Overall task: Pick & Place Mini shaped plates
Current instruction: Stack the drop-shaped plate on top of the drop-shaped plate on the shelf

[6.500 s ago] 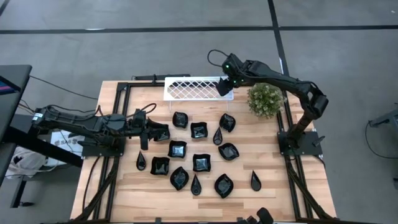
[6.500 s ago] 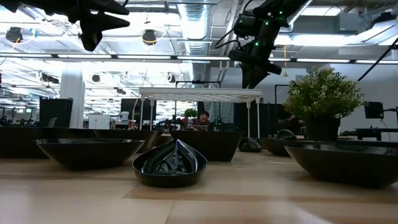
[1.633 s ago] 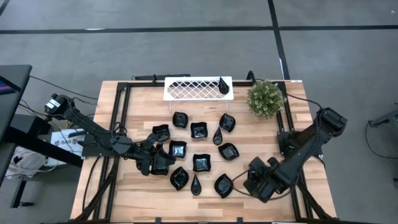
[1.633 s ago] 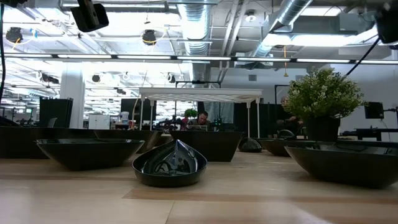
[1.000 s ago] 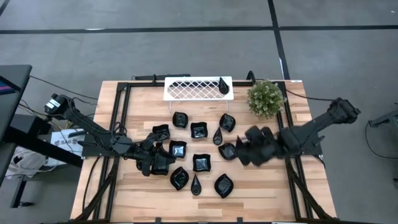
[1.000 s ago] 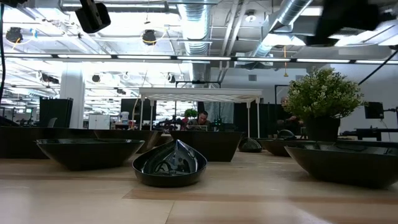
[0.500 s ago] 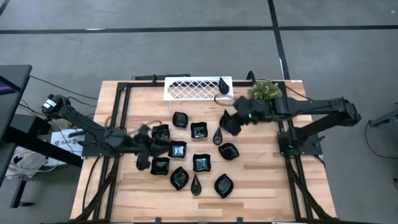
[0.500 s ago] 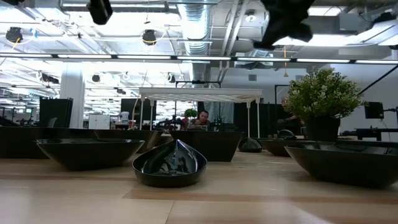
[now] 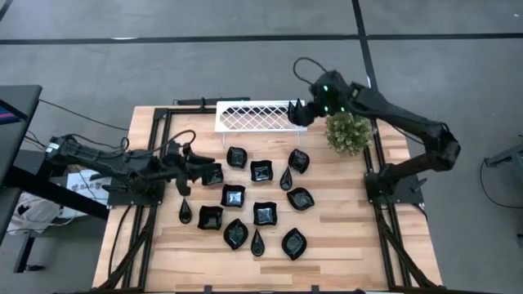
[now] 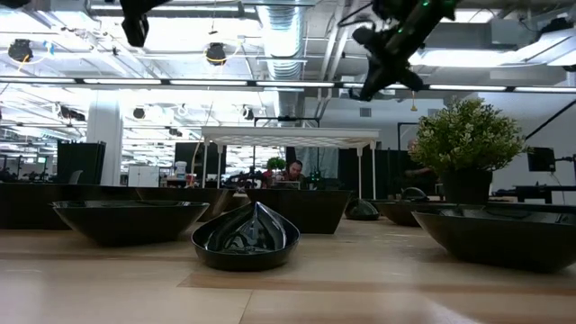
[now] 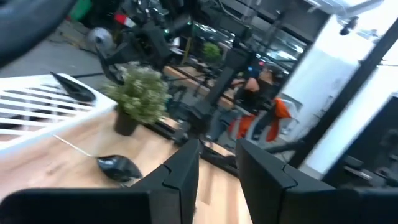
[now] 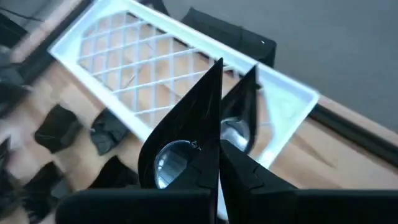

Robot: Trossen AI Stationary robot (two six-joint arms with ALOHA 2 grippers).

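Several mini shaped plates, glossy black, lie on the wooden table [image 9: 343, 245], among them a square one [image 9: 210, 216] and a leaf one [image 9: 300, 198]. The white lattice tray [image 9: 253, 116] stands on legs at the far edge. My right gripper [image 9: 297, 113] hangs over the tray's right end, shut on a teardrop plate [image 12: 180, 149]. My left gripper [image 9: 196, 169] is raised over the table's left side, beside a plate [image 9: 212, 173] lying on the wood. In the left wrist view its fingers [image 11: 186, 168] stand open with nothing between them. My right gripper pinches the teardrop plate between its two fingers [image 12: 267, 186]. They come slanting down from above. The plate stands on edge, lifted clear above the tray, its pointed end [image 12: 216, 68] away from the wrist. The fingers hide the place of contact.
A potted plant [image 9: 349, 131] stands at the far right, close to the tray's right end. Black frame rails [image 9: 155, 139] run along the table's left and right sides. A person [image 10: 292, 169] sits in the room behind the table.
My right gripper, still shut on the teardrop plate, has swung from the table's right middle toward the far edge. It now hangs over the tray's right end. My left gripper has drawn back from the near-left square plate toward the far edge; that plate stays put.
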